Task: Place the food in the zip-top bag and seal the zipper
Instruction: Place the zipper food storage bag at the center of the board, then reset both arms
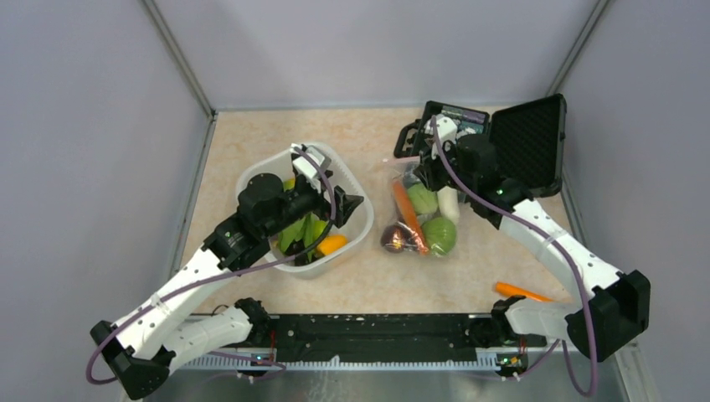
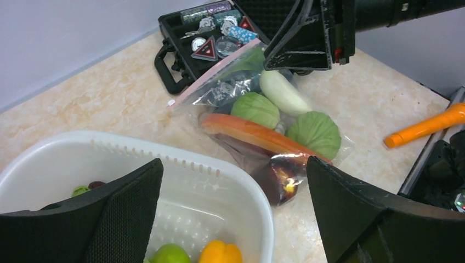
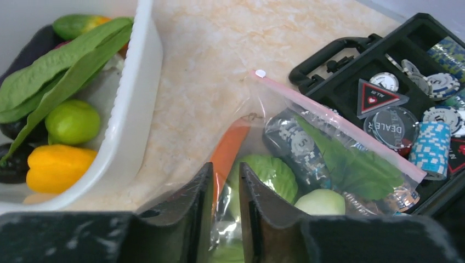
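Two grippers: both in view, neither seen carrying anything.
Left gripper (image 2: 234, 164): jaws spread wide, hovering above the white tub (image 1: 251, 177), with nothing between them.
Right gripper (image 3: 225, 167): fingers a slim gap apart, directly over the zip-top bag (image 3: 268, 107). No film is seen pinched in the gap, and the bag's contents show through it.
Zip-top bag: lies flat on the table (image 1: 276, 134) between the tub and the black case (image 1: 529, 138), mouth end toward the case.
Zipper (image 3: 340, 123): pink strip running the width of the mouth edge, lying at the case's front rim. Whether it is pressed closed cannot be told.
Bag contents: carrot (image 2: 257, 134), green cabbages (image 2: 255, 109), white radish (image 2: 282, 93), dark purple piece (image 2: 279, 181) and a green leaf (image 3: 351, 164). Poker chips (image 3: 299, 143) also show through the film near the mouth.
Food outside the bag: a second carrot (image 1: 521, 291) lies on the table near the right arm's base, well apart from the bag. Leafy greens (image 3: 60, 71), a yellow pepper (image 3: 57, 164) and a green round fruit (image 3: 72, 121) sit in the tub.
Black case: lid open and laid back flat, with chips and a dealer button (image 3: 396, 127) in its tray.
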Action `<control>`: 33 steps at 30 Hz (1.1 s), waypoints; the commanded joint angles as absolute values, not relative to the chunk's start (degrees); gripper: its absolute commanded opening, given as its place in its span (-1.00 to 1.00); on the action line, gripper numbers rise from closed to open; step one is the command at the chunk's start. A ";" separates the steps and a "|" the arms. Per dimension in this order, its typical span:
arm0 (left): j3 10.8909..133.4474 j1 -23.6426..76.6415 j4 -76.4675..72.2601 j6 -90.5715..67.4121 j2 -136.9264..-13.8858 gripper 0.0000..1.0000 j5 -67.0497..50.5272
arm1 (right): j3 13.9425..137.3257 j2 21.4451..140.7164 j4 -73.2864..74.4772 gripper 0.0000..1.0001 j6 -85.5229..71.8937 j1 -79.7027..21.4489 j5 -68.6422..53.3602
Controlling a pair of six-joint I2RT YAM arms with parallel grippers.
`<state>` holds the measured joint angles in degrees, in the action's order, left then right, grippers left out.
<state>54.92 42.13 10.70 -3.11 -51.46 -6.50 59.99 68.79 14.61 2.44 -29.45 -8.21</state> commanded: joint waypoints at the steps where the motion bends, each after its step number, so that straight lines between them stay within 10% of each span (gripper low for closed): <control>1: 53.65 41.85 6.93 -6.54 -48.40 0.97 -1.05 | 59.53 65.06 8.44 -0.43 -1.65 -29.21 -3.25; 14: 54.67 33.12 12.96 -22.49 -49.23 0.97 20.67 | 46.62 49.78 0.38 0.38 -11.53 -27.67 22.74; 33: 56.32 20.13 31.04 -34.90 -46.13 0.97 34.26 | 54.19 53.49 17.72 0.81 -18.08 -12.42 9.03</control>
<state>55.07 20.45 26.50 -32.69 -46.09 27.79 48.75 52.40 12.36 -20.51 -13.08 10.87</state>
